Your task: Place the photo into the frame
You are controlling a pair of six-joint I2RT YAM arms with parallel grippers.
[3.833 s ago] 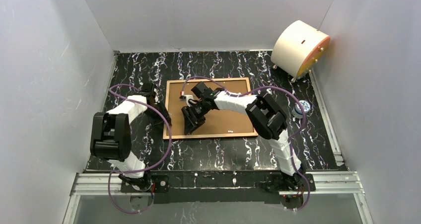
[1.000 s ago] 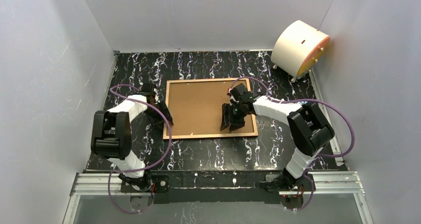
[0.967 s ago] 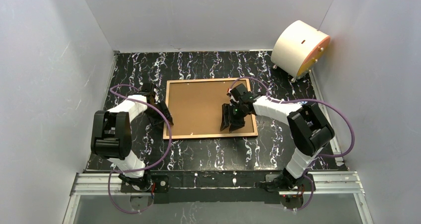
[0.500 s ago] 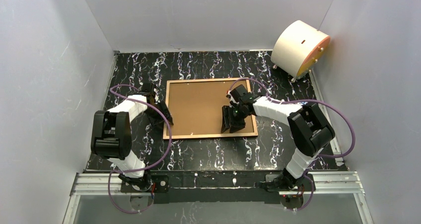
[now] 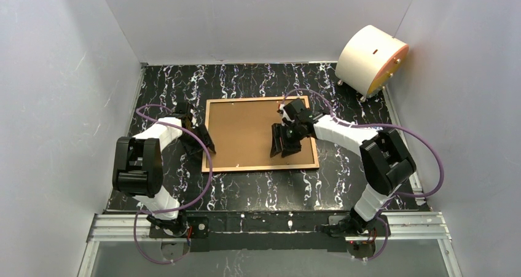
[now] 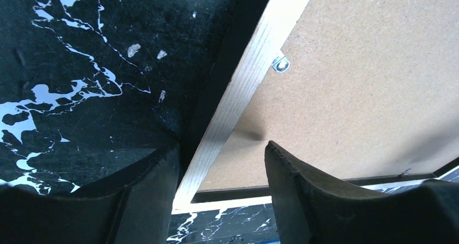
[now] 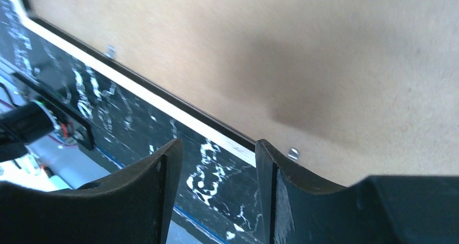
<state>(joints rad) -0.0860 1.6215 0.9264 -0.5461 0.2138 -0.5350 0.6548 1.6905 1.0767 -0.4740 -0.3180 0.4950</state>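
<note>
The frame (image 5: 207, 136) lies face down mid-table with the brown backing board (image 5: 242, 132) set in it. The photo is hidden. My left gripper (image 5: 206, 143) is open. In the left wrist view its jaws (image 6: 221, 146) straddle the frame's pale left edge (image 6: 243, 87) near a metal clip (image 6: 280, 65). My right gripper (image 5: 284, 148) is open and empty, low over the right part of the board. In the right wrist view (image 7: 217, 142) it points at the frame's near edge (image 7: 162, 106), with a clip (image 7: 294, 153) beside its right finger.
A cream drum-shaped object (image 5: 372, 59) stands at the back right corner. White walls close in the black marbled table (image 5: 258, 191) on three sides. A metal rail (image 5: 264, 223) runs along the near edge.
My right gripper moved from the board's left-centre to its right part, then shifted slightly back and left in the last second. The left arm has not moved.
</note>
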